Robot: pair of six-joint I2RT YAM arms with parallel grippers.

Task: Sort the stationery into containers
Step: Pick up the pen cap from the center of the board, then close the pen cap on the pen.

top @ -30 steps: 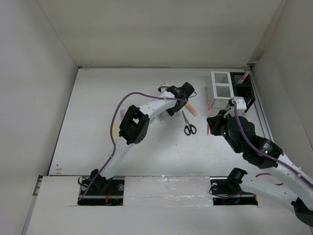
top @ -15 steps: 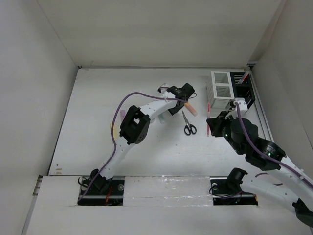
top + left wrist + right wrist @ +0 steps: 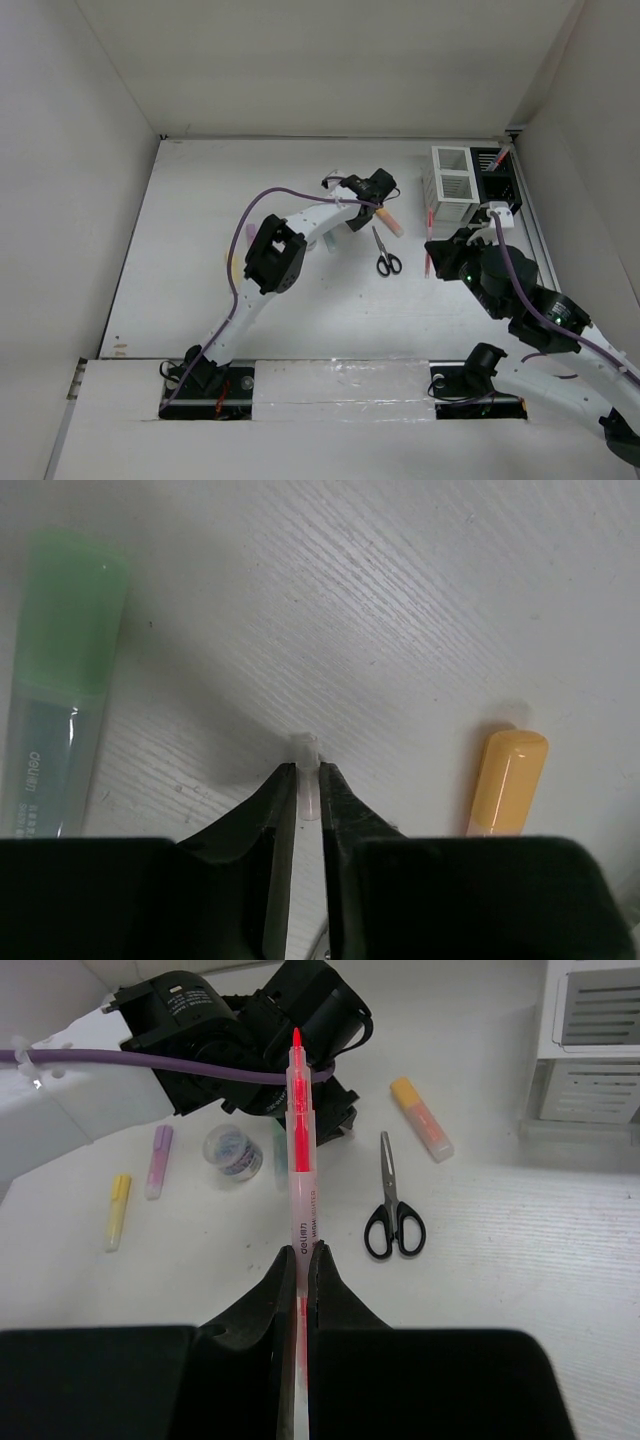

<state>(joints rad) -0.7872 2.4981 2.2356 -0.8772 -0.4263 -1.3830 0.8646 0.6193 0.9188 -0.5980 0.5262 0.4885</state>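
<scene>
From above, the left gripper (image 3: 366, 203) reaches far out over the middle of the table (image 3: 200, 200), among loose stationery, while the right gripper (image 3: 428, 250) holds an orange-red pen (image 3: 428, 228) just in front of the white organizer (image 3: 450, 175). The black organizer (image 3: 503, 185) stands against the white one's right side, and a second reddish pen (image 3: 500, 153) leans out of it, which seems to be the only item sorted. The scissors (image 3: 387, 256) and an orange highlighter (image 3: 393, 222) lie between the arms. The left wrist camera shows its fingers pressed together on a thin translucent piece (image 3: 307, 752) right at the tabletop. I cannot tell what it belongs to. A green highlighter (image 3: 60, 680) lies to one side, the orange one to the other. The right wrist camera shows its fingers pinching the orange-red pen near its middle, tip pointing away. On the table beyond lie a purple highlighter (image 3: 158, 1160), a yellow highlighter (image 3: 118, 1210) and a small round clear tub, so I judge most of the job remains.
</scene>
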